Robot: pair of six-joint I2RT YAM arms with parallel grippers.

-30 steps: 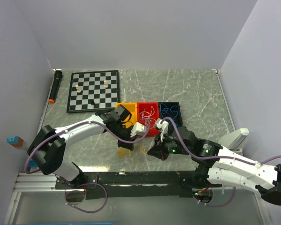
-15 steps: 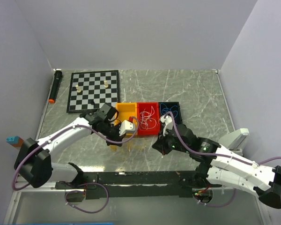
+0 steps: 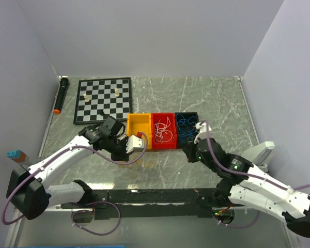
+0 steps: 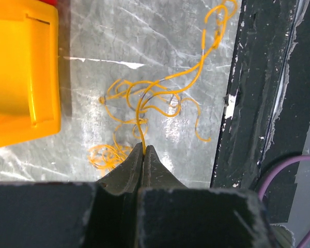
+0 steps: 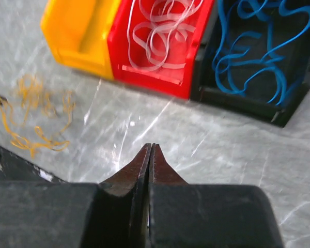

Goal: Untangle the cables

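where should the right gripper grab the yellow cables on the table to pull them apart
Probably the long tail that runs out of the yellow cables towards the black rail: it lies alone on bare table, clear of the knot. Come from above, jaws across it. The left gripper is shut on a strand at the opposite side.

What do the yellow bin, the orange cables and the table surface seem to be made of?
Yellow bin: probably moulded plastic, glossy, with smooth rounded edges.
Orange cables: thin flexible strands, perhaps plastic-coated wire; they curl loosely.
Table: marble-patterned, grey-white veins, shiny reflections; stone or laminate, unclear.
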